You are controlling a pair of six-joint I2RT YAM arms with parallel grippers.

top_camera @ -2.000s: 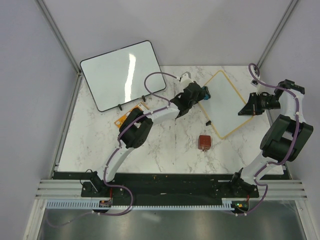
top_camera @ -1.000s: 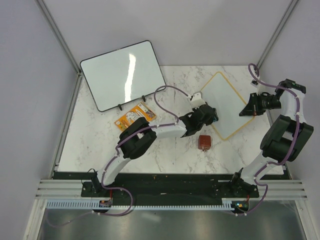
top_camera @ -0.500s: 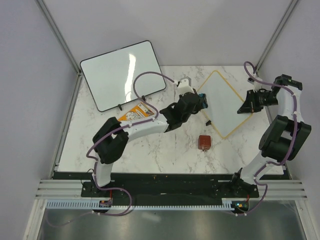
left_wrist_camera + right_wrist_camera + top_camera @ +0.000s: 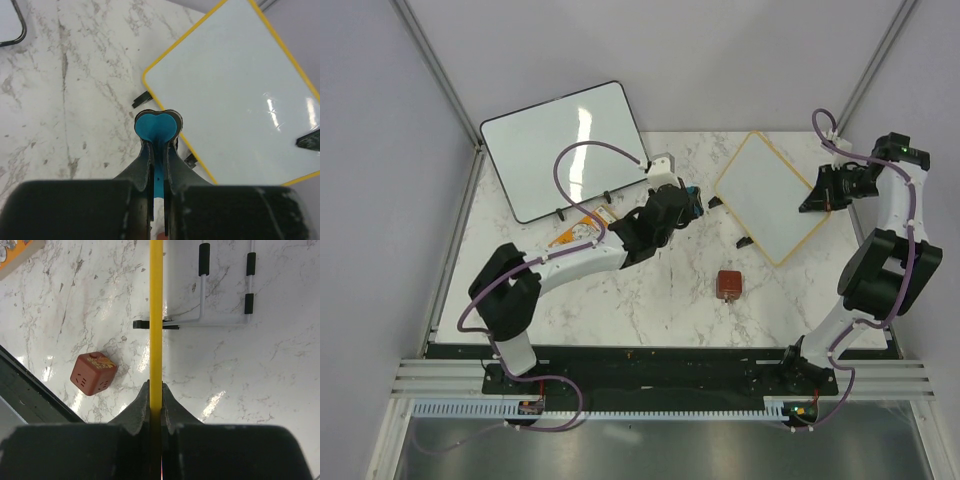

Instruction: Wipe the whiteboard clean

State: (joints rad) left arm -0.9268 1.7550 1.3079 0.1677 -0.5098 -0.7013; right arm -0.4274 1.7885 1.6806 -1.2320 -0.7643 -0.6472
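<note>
Fingers (image 4: 141, 165) of the left gripper (image 4: 157, 145) are clenched on a blue eraser (image 4: 155, 127), whose rounded tip sticks out past them. Fingers (image 4: 141, 407) of the right gripper (image 4: 156, 386) are pinched tight on the yellow frame of the whiteboard (image 4: 156, 300), which that wrist camera sees edge-on.

Nearest the arm bases, a red-brown cube (image 4: 728, 284) sits on the marble table (image 4: 650, 300). It is a little in front of the whiteboard's near corner and apart from it.

The whiteboard lies on the right half of the table and looks like a diamond from above. Its face reads plain white with a streak of glare. Two black feet (image 4: 141, 100) show along its near-left edge, one by the left corner and one partway toward the near corner. The right gripper holds the far-right edge, close to the right corner. The eraser is just beside the whiteboard's left corner. From above it is off the face, and I cannot tell whether it touches the frame. Behind the whiteboard, a white wire stand (image 4: 225, 290) with black sleeves shows in the right wrist view.

Left of the whiteboard, beyond the left gripper, an orange box (image 4: 575, 230) lies flat, partly under the arm. Farther left and back stands a larger black-framed board (image 4: 565, 150), well apart from the whiteboard.
</note>
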